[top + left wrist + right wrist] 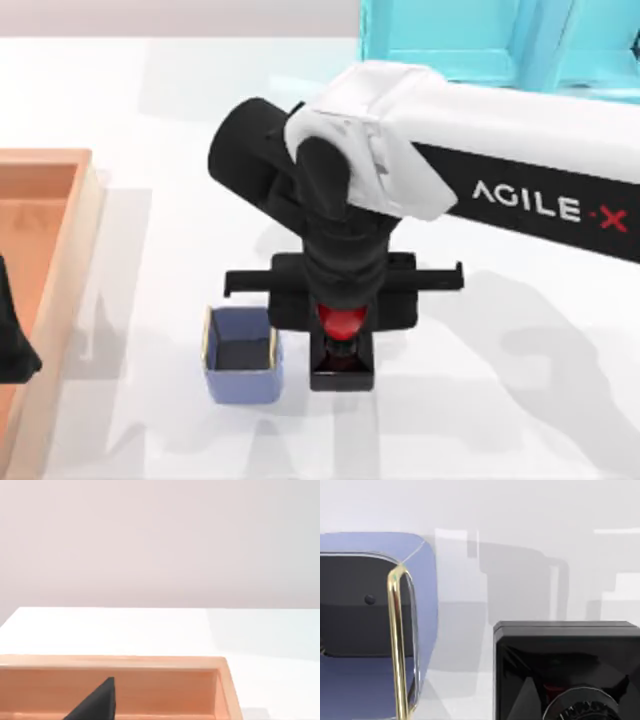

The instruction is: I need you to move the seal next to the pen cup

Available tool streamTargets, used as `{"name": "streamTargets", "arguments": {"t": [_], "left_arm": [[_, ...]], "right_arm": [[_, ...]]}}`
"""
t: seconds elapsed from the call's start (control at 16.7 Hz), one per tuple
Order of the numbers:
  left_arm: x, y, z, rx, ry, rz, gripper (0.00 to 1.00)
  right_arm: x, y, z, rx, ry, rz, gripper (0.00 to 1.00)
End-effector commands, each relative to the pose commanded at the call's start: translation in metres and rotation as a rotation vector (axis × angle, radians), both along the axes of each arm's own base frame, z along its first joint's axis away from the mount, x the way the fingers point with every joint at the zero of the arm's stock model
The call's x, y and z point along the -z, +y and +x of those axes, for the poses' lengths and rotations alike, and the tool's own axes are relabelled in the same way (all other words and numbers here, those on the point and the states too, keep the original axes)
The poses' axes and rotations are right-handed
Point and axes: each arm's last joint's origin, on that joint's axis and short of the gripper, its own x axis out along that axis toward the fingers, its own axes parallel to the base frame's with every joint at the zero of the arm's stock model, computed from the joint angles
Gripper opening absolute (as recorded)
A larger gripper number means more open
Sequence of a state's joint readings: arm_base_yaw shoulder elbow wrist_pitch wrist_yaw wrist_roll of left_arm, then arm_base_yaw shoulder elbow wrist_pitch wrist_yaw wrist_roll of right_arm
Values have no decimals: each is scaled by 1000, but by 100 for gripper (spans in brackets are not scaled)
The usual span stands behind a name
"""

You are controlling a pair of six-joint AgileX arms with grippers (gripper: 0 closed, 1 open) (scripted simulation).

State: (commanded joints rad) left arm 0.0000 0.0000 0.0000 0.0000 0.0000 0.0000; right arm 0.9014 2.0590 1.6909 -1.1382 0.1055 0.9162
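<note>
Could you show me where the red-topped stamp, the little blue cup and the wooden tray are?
seal (341, 322): top view, on its red knob.
pen cup (243, 385): top view, on its blue front wall.
wooden tray (84, 205): top view, on its right rim at the table's left.

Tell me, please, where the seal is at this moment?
In the top view the seal stands on the table near the front middle, just right of the pen cup with a small gap, under the right gripper.

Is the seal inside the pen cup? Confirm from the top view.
No, the seal stands on the table beside the pen cup, on its right, with a narrow gap between them and the right end effector over it.
</note>
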Motion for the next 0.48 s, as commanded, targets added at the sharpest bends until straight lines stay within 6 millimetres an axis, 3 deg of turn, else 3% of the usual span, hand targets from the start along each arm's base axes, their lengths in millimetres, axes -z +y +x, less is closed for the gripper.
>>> {"name": "streamTargets", "arguments": {"t": [0.42,0.48], "left_arm": [[0,0,0,0,0,0,100],[0,0,0,0,0,0,100]], "right_arm": [[0,0,0,0,0,0,98],[0,0,0,0,0,0,100]]}}
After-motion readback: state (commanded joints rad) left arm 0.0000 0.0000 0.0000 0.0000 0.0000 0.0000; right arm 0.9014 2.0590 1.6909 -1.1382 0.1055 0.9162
